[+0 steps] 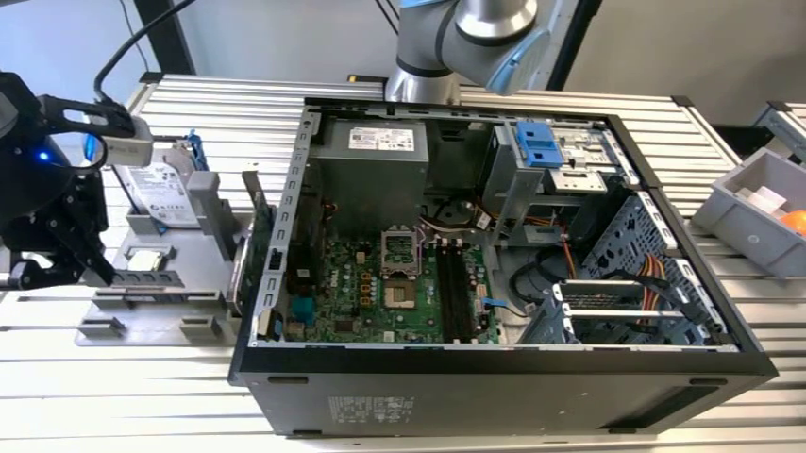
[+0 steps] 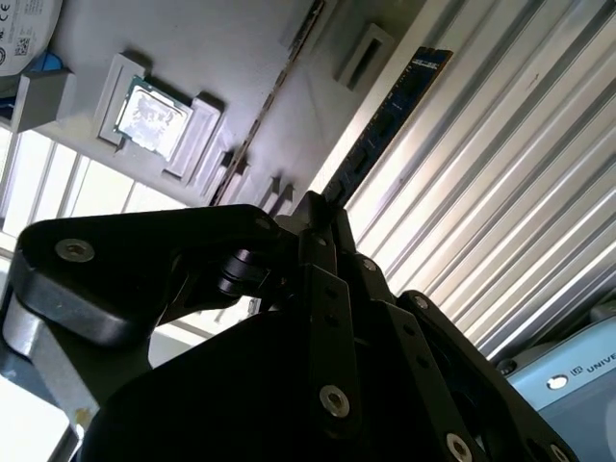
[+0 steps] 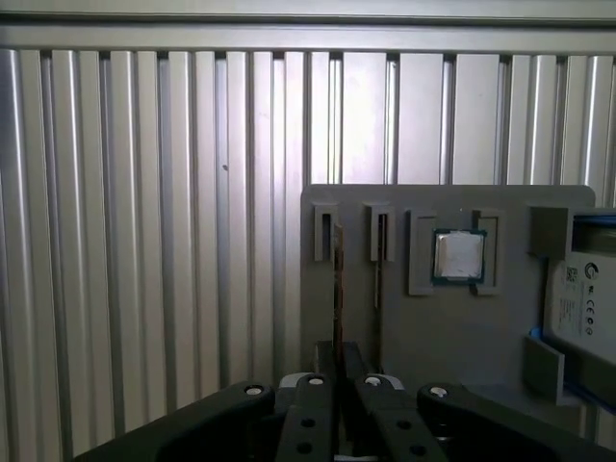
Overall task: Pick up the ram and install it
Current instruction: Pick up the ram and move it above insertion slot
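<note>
Hard drive label point(image 1: 166, 196) print cannot be read.

Arm: a grey-and-blue jointed arm section point(image 1: 473, 38) rises behind the far side of the computer case point(image 1: 504, 377) in the exterior view.
Wrist: the black wrist point(image 1: 38, 179), with a small blue light lit on it, is beyond the case's side wall on the exterior view's left, well apart from the case.
Gripper: the black gripper point(image 1: 91, 269) hangs below the wrist and points downward beside the case.
Fingers: in both wrist views the slim, linked fingers point(image 3: 310, 409) are drawn close together, with the ram point(image 2: 395, 106) pinched edge-on between their tips.
</note>
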